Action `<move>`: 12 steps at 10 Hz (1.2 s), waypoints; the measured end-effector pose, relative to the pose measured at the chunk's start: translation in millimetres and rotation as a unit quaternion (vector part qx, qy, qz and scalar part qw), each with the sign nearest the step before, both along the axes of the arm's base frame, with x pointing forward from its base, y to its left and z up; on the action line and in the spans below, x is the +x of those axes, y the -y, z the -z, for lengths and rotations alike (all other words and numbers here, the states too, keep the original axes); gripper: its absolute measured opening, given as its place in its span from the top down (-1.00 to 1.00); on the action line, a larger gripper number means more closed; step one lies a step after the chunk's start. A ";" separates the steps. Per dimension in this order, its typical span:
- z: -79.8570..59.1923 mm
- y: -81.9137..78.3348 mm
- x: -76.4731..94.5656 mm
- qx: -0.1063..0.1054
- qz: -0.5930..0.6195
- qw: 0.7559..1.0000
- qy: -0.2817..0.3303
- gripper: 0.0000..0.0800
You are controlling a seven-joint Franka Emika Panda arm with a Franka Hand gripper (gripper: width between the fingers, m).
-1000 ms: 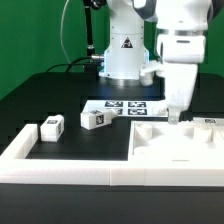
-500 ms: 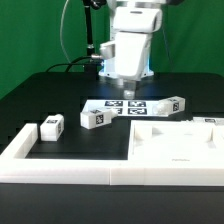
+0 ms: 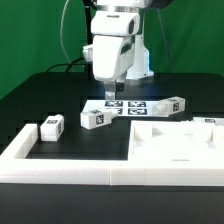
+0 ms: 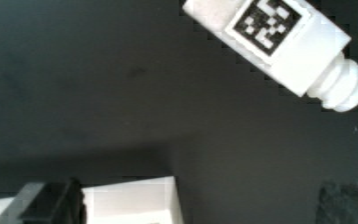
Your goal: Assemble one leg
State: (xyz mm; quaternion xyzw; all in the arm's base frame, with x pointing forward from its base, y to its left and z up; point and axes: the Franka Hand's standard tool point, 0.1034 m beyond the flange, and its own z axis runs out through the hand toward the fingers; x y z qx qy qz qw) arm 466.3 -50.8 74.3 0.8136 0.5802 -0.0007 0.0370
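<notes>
lab, green backdrop (image 3: pixel 30 40), black table (image 3: pixel 50 95), marker board (image 3: pixel 140 104)

Black surface (image 3: pixel 50 95) carries the marker board (image 3: pixel 128 104) toward the far side and a big white panel (image 3: pixel 178 150) near, on the exterior view's right. A white rim wall (image 3: pixel 60 172) runs along the near edge. Green backdrop (image 3: pixel 30 40) behind.

Tool (image 3: pixel 109 94) downward, jaws apart, empty

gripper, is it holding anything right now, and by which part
Nothing is held. The gripper hangs open above the table by the marker board, fingers wide apart in the wrist view; the nearest leg lies clear of it.
</notes>
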 end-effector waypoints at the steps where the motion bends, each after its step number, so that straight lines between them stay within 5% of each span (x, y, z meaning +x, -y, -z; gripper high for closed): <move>1: 2.6 1.6 -0.4 0.002 0.037 0.999 0.002 -0.62; 5: 14.0 59.2 -14.7 0.010 0.244 0.970 0.007 -0.62; 11: 12.3 56.6 -9.2 0.027 0.422 0.906 0.016 -0.62; 12: 14.7 60.2 -11.6 0.034 0.498 0.866 0.013 -0.62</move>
